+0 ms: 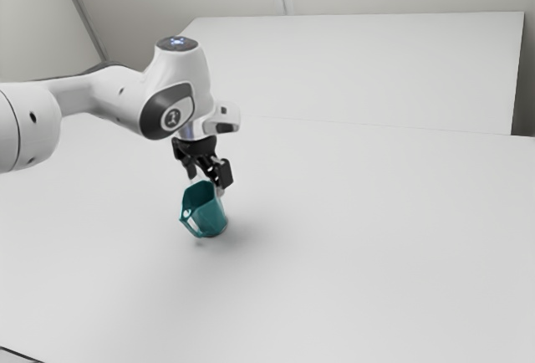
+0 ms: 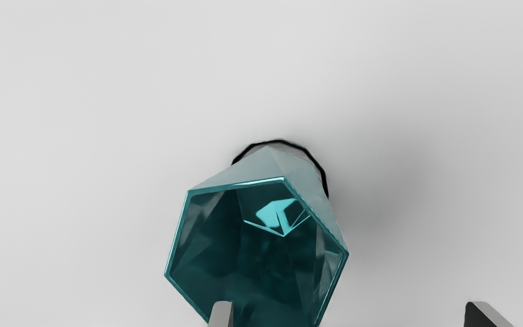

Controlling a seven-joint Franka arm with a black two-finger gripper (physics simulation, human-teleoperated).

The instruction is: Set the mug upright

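My gripper [image 1: 209, 181] reaches down over the table at the teal faceted mug [image 1: 214, 215], close above its rim. The mug leans, its mouth facing up toward my hand and its handle on the exterior view's left side. In the wrist view the mug [image 2: 307, 168] shows its six-sided opening and dark inside. The gripper [image 2: 348, 313] is open there; one fingertip overlaps the mug's mouth, while the other stands well apart over bare table. Whether the first finger touches the mug, I cannot tell.
The white table [image 1: 368, 237] stretches to the exterior view's right around the mug. A pale raised panel [image 1: 359, 70] stands behind it, and a dark-edged grey corner [image 1: 17, 358] shows at the exterior view's lower left.
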